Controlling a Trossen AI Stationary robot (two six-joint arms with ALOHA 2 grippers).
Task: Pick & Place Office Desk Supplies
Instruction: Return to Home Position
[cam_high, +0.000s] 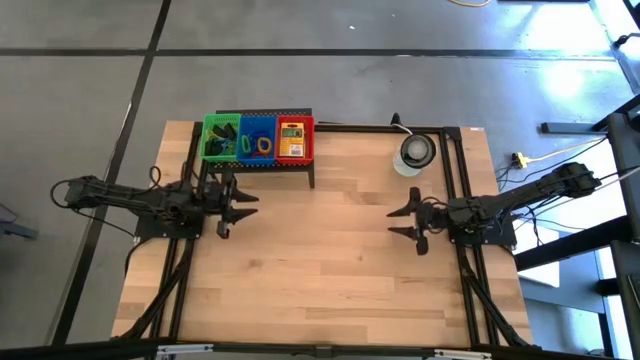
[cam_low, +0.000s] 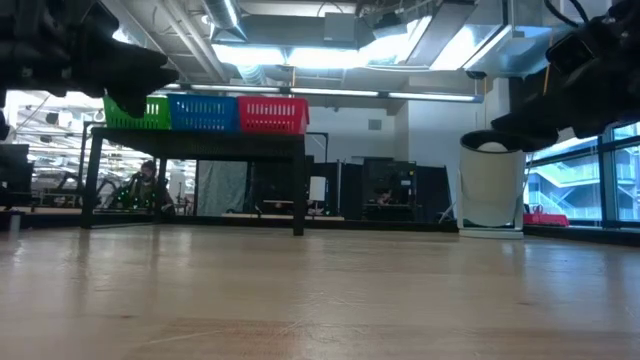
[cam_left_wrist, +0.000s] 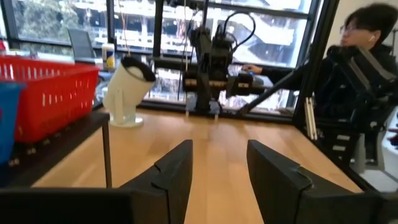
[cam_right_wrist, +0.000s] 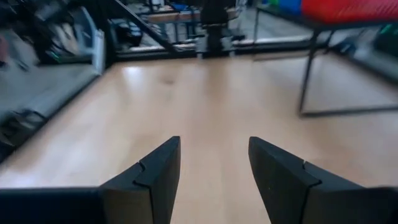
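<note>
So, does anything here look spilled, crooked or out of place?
Nothing stands out. Green basket, blue basket and red basket sit in line on the rack; left gripper and right gripper are open, empty.

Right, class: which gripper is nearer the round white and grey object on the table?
Right. The right gripper is close to the round white and grey object; the left gripper is far across the table, by the black rack.

Bright ceiling lights glaring overhead, daylight through windows, soft shadows beneath the rack
</note>
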